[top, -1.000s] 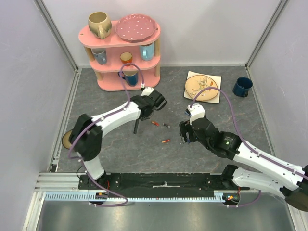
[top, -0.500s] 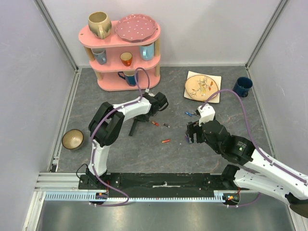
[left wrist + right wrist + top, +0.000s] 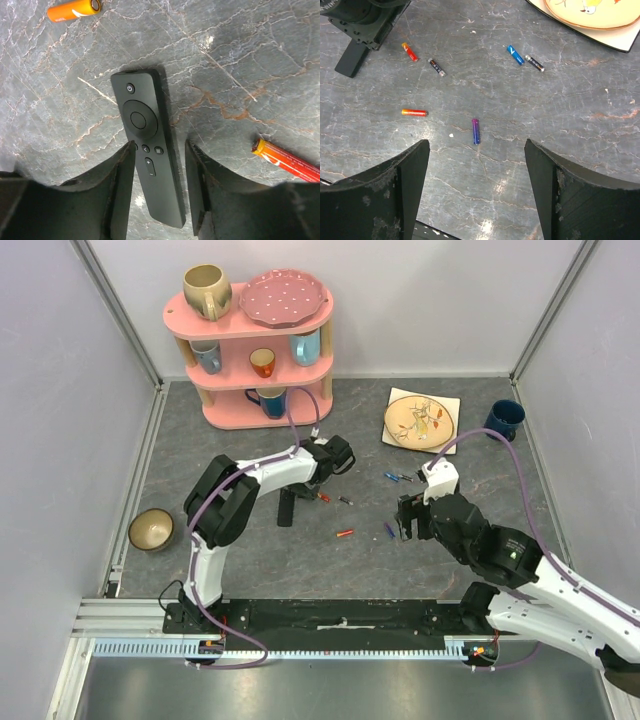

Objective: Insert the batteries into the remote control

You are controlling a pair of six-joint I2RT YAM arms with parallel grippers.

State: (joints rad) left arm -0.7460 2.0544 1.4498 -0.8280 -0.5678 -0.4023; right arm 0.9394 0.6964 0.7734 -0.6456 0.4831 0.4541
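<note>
The black remote control [image 3: 147, 150] lies buttons-up on the grey table, also seen in the top view [image 3: 288, 506]. My left gripper [image 3: 160, 145] is open and straddles its lower half, with table showing beside the right finger. My right gripper [image 3: 476, 150] is open and empty above the table [image 3: 408, 522]. A purple-blue battery [image 3: 476, 131] lies just ahead of it. Other batteries lie loose: orange-red [image 3: 414, 112], red [image 3: 410, 52], dark [image 3: 437, 66], blue [image 3: 515, 55] and dark [image 3: 534, 63]. The left wrist view shows an orange one [image 3: 74, 10] and a red one [image 3: 287, 160].
A pink shelf [image 3: 255, 340] with mugs and a plate stands at the back left. A patterned plate [image 3: 418, 422] on a white mat and a blue mug [image 3: 503, 420] are at the back right. A bowl [image 3: 152, 529] sits by the left wall.
My right gripper has moved right, and the purple-blue battery now lies uncovered on the table. My left arm has folded at the elbow, and the remote has swung slightly under it.
</note>
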